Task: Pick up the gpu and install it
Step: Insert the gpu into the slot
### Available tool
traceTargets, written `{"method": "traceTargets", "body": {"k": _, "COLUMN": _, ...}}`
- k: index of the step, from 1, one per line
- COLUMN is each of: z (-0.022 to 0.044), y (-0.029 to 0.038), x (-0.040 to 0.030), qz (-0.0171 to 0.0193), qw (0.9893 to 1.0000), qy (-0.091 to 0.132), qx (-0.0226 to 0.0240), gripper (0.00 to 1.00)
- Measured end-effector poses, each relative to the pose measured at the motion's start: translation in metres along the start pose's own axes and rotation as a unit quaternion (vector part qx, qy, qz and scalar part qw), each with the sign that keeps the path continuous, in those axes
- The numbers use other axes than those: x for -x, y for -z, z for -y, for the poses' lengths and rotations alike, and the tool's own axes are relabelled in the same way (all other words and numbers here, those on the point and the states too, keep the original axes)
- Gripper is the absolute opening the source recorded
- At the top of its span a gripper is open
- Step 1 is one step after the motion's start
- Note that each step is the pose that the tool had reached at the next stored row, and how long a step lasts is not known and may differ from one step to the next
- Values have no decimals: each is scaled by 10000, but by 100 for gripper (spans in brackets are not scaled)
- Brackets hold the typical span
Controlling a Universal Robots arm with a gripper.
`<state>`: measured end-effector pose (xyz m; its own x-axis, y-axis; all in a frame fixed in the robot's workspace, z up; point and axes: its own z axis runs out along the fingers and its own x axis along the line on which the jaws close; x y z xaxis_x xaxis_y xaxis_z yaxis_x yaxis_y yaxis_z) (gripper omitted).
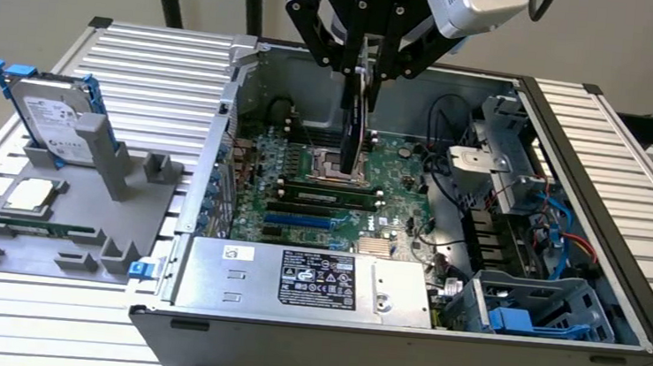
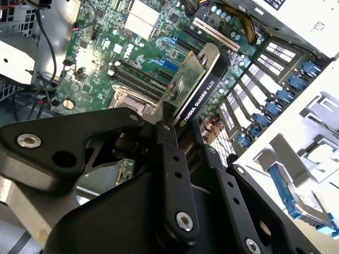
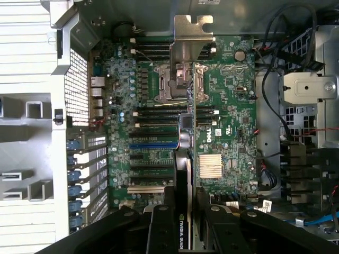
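Above the open computer case (image 1: 406, 359), the pick-up is done: the gpu (image 1: 359, 124) hangs on its long edge over the motherboard (image 1: 405, 168), apparently clear of it and seated in no slot, so the install is still to do. The fingers (image 2: 170, 151) are clamped on the card's middle, one on each face, and its silver bracket (image 3: 192, 37) is the far end, pointing toward the case's far wall.
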<state>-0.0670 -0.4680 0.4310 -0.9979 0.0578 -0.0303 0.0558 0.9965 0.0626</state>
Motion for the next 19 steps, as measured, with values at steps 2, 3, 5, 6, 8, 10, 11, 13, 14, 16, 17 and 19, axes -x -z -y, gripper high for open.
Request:
{"method": "traceTargets", "body": {"k": 2, "z": 0, "y": 0, "x": 0, "qz": 0, "qw": 10000, "qy": 0, "qx": 0, "gripper": 0}}
{"method": "traceTargets", "body": {"k": 3, "z": 0, "y": 0, "x": 0, "qz": 0, "qw": 10000, "qy": 0, "qx": 0, "gripper": 0}}
{"method": "traceTargets", "body": {"k": 5, "z": 0, "y": 0, "x": 0, "qz": -1, "qw": 10000, "qy": 0, "qx": 0, "gripper": 0}}
{"method": "traceTargets", "body": {"k": 6, "z": 0, "y": 0, "x": 0, "qz": -1, "qw": 10000, "qy": 0, "qx": 0, "gripper": 0}}
{"method": "traceTargets", "body": {"k": 8, "z": 0, "y": 0, "x": 0, "qz": -2, "qw": 10000, "qy": 1, "qx": 0, "gripper": 0}}
{"method": "traceTargets", "body": {"k": 10, "z": 0, "y": 0, "x": 0, "qz": -2, "qw": 10000, "qy": 4, "qx": 0, "gripper": 0}}
{"method": "traceTargets", "body": {"k": 11, "z": 0, "y": 0, "x": 0, "qz": -2, "qw": 10000, "qy": 8, "qx": 0, "gripper": 0}}
{"method": "traceTargets", "body": {"k": 13, "z": 0, "y": 0, "x": 0, "qz": -4, "qw": 10000, "qy": 24, "qx": 1, "gripper": 0}}
{"method": "traceTargets", "body": {"k": 14, "z": 0, "y": 0, "x": 0, "qz": -4, "qw": 10000, "qy": 34, "qx": 1, "gripper": 0}}
{"method": "traceTargets", "body": {"k": 16, "z": 0, "y": 0, "x": 0, "qz": -6, "qw": 10000, "qy": 52, "qx": 1, "gripper": 0}}
{"method": "traceTargets", "body": {"k": 17, "z": 0, "y": 0, "x": 0, "qz": -6, "qw": 10000, "qy": 61, "qx": 2, "gripper": 0}}
{"method": "traceTargets", "body": {"k": 19, "z": 0, "y": 0, "x": 0, "qz": -8, "qw": 10000, "qy": 81, "qx": 3, "gripper": 0}}
